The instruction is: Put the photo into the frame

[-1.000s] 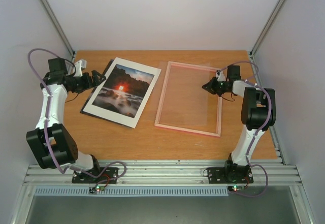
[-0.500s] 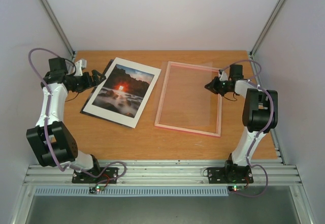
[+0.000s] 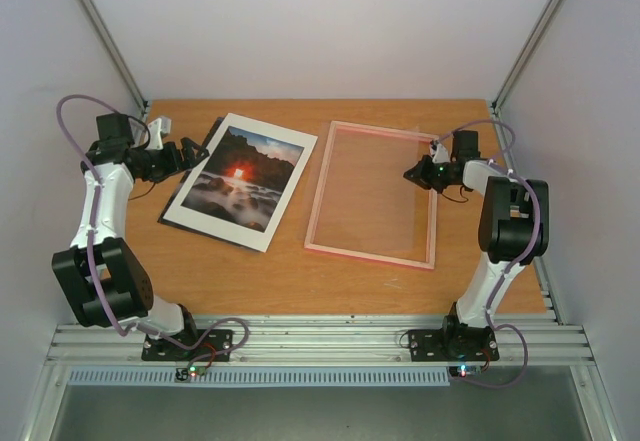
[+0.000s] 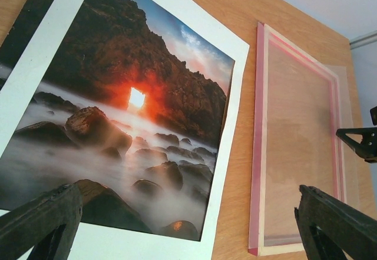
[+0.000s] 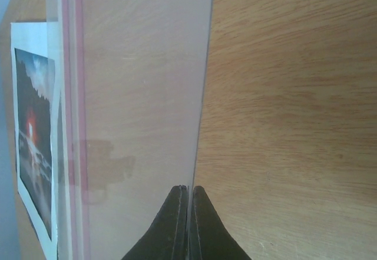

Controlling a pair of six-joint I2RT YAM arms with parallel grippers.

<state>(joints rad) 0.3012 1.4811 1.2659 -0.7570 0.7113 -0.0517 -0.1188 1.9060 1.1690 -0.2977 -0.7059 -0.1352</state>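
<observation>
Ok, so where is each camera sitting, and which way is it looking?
Top camera: high behind the robot, looking down at the table; the left arm and the right arm both show.
Left wrist camera: on the left arm, looking across the photo toward the frame; the left pincer shows, open.
Right wrist camera: on the right arm, looking along the clear sheet toward the photo; the right pincer shows, shut.
Shared: all three see the photo and the frame.
</observation>
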